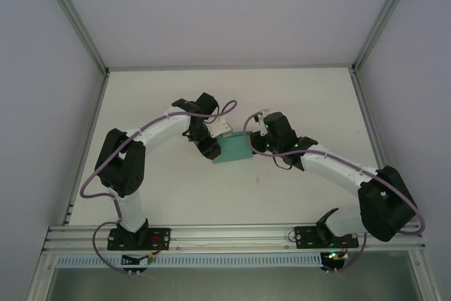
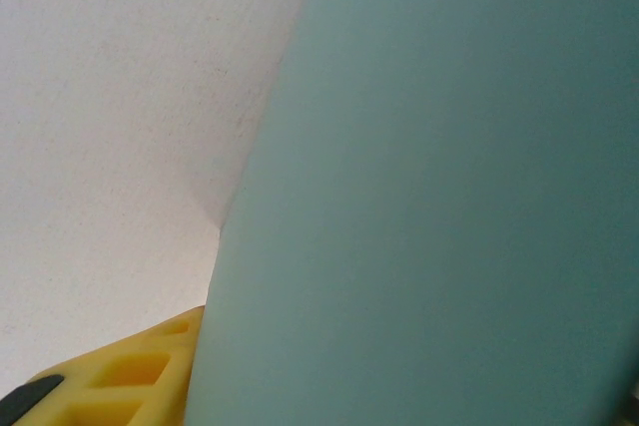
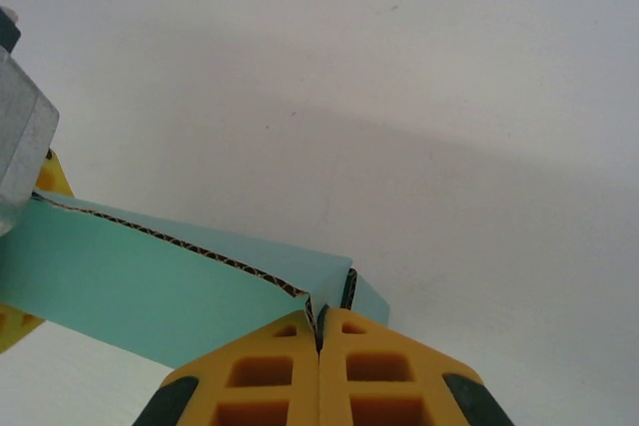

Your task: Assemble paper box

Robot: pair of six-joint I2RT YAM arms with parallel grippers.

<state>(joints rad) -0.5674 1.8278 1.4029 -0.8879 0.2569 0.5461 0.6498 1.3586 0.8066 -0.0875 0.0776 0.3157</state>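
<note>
The paper box (image 1: 234,150) lies in the middle of the overhead frame, a teal card piece at the white table (image 1: 296,96), possibly lifted slightly off it, between the two claws. The right gripper (image 3: 319,324) is pinched tight on a corner of the card at the bottom centre of its wrist view. The left gripper (image 1: 211,150) meets the box's left edge. In the left wrist view the card fills the right side and one yellow finger (image 2: 120,381) shows at lower left, so I cannot tell whether that claw grips.
</note>
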